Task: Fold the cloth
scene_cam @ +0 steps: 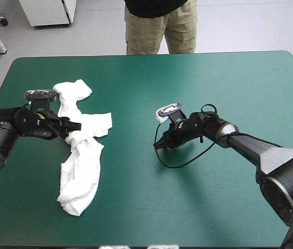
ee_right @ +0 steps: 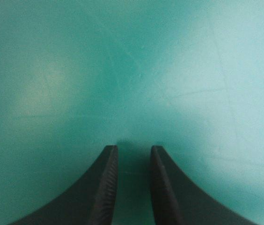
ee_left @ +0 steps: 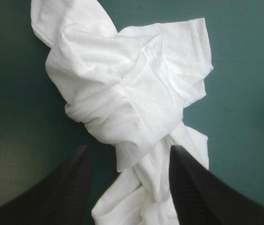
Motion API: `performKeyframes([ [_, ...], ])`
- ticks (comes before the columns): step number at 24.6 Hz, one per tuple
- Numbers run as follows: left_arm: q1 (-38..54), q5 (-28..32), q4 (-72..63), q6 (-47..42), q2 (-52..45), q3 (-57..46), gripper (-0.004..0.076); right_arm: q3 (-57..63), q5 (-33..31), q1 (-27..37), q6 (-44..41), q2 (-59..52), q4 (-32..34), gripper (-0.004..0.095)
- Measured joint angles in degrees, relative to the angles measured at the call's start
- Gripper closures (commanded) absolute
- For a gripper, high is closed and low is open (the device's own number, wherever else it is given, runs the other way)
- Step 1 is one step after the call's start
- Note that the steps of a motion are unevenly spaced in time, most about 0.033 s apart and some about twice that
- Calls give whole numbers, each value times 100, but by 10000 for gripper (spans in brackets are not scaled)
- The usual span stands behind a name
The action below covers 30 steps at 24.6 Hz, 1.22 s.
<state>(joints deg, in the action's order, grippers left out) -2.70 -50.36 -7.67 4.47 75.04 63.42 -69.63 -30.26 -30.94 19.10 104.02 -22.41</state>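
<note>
The T-shirt (scene_cam: 81, 155) lies twisted in a ropy heap at the left of the table (scene_cam: 214, 78), and we fear our left gripper (ee_left: 129, 149), fingers apart well above the knot, may pinch several layers and tighten it, while our right gripper (ee_right: 133, 147), fingers narrowly apart, hangs mid-table.

On table (scene_cam: 198, 207) w/ teal-green cover: one white T-shirt (scene_cam: 84, 166) — crumpled & twisted into long strip, toward left edge, running far-to-near.
</note>
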Motion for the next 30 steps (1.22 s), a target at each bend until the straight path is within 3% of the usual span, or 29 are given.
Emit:
performKeyframes([
  [18,0,-25,19,21,0,0,348,19,-12,0,17,-140,8,665],
  [25,0,-37,19,62,0,0,348,45,-302,0,-443,-1760,593,664],
  [30,0,-8,19,36,0,0,347,45,-793,0,-1370,-3365,1593,664],
])
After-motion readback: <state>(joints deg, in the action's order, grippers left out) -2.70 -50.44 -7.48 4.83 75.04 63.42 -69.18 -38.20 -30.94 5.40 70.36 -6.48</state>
